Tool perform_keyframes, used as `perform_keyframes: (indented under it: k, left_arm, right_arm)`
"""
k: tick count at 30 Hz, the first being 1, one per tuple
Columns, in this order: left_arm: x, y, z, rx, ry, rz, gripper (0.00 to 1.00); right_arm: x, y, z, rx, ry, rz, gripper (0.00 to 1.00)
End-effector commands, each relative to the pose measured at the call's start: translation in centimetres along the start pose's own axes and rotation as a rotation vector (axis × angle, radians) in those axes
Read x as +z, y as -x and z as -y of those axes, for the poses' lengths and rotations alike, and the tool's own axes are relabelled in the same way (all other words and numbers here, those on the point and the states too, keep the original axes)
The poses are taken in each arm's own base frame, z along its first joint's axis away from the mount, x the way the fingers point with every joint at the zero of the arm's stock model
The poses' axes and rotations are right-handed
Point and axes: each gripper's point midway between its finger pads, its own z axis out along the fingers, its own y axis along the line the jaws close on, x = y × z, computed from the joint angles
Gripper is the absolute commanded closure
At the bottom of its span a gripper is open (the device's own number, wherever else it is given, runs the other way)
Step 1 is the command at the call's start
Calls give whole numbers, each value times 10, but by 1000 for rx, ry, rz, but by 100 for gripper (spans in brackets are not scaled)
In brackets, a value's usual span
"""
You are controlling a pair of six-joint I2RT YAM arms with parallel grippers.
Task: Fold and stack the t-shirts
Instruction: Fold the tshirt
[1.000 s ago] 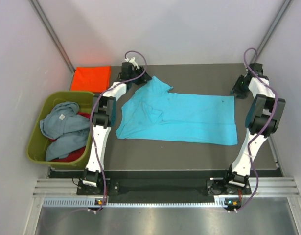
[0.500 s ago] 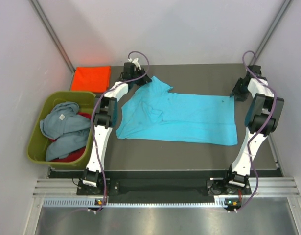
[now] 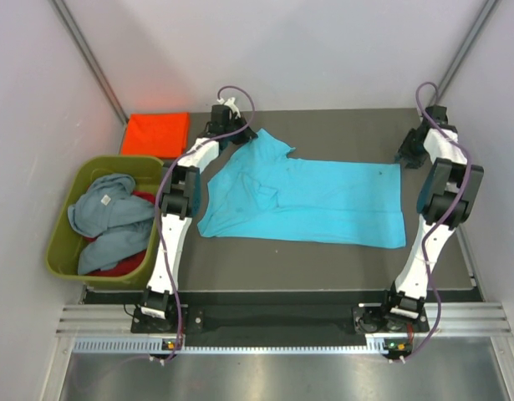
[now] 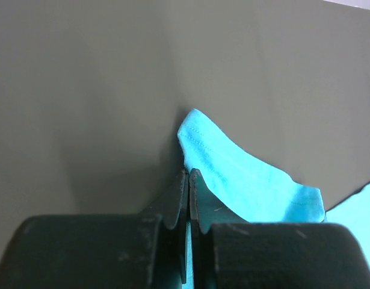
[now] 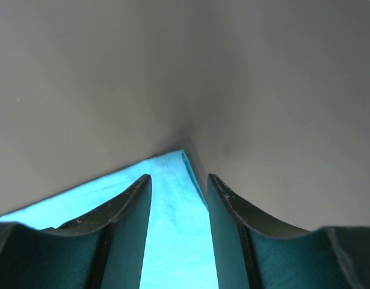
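The turquoise t-shirt (image 3: 315, 200) was just pinched by the left end effector (image 4: 189, 176); the right end effector (image 5: 178, 179), half-open astride its corner, is yet to be closed.

My left arm stretched far forward, left claw (image 4: 189, 178) pinched tight, fingers meeting; my right arm extended far forward too, right claw (image 5: 178, 183) low, jaws parted
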Motion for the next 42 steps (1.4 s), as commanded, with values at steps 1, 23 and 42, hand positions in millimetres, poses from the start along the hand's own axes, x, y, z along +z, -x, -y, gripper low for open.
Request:
perform_keyframes:
  k: [1, 23, 42]
  left_arm:
    - [-20, 51, 37, 47, -44, 103, 100]
    - [-31, 64, 51, 38, -55, 126, 100]
    - [-36, 69, 59, 32, -67, 130, 100]
  right_arm:
    - [3, 15, 0, -16, 2, 27, 58]
    - [10, 17, -8, -73, -21, 7, 61]
    - [21, 0, -6, -75, -56, -59, 64]
